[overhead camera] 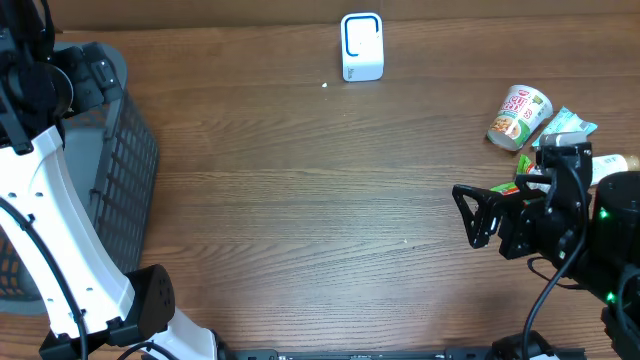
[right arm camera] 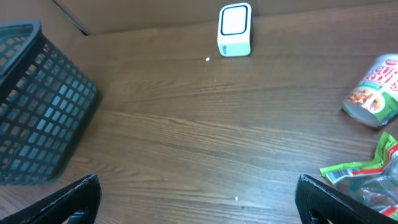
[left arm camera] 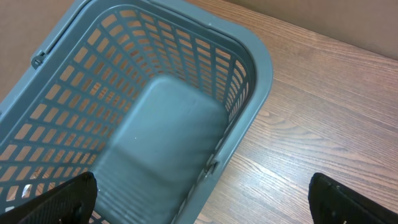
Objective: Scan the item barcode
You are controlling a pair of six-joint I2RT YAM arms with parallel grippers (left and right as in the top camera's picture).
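Observation:
A white barcode scanner [overhead camera: 361,46] stands at the table's far edge, also in the right wrist view [right arm camera: 235,30]. A cup of noodles [overhead camera: 519,117] lies on its side at the right [right arm camera: 376,93]. Next to it is a green packet [overhead camera: 565,127] with a barcode showing [right arm camera: 367,177]. My right gripper [overhead camera: 466,216] hovers open over bare table left of these items, nothing between its fingers [right arm camera: 68,202]. My left gripper [left arm camera: 202,208] is open above the basket rim, holding nothing.
A grey plastic basket [overhead camera: 125,165] sits at the left edge; its inside looks empty [left arm camera: 261,68]. A pale item [overhead camera: 612,163] lies partly under the right arm. Bare wooden table [overhead camera: 300,200] lies between the basket and the items.

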